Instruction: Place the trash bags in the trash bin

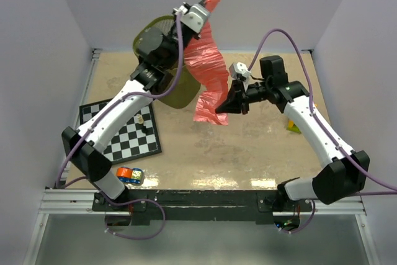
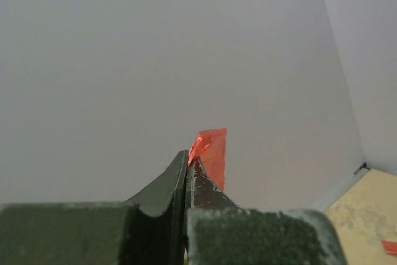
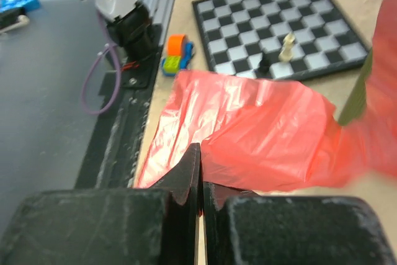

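Observation:
A wide sheet of red-pink trash bag (image 1: 209, 66) hangs stretched between my two grippers. My left gripper (image 1: 206, 5) is raised high and shut on the bag's top corner, which pokes out past its tips (image 2: 188, 158) as a red flap (image 2: 214, 150). Lower down, my right gripper (image 1: 220, 108) is shut on the bag's bottom edge, where the film (image 3: 260, 128) bunches at its tips (image 3: 200, 153). The olive-green trash bin (image 1: 162, 35) stands just left of the bag, partly hidden behind my left arm. A small red strip (image 2: 389, 246) lies on the table.
A checkerboard (image 1: 124, 133) with two chess pieces lies at the left, and an orange-and-blue toy (image 1: 129, 175) sits near the front edge. A yellow-green object (image 1: 293, 127) shows beside my right forearm. White walls close in the back and sides.

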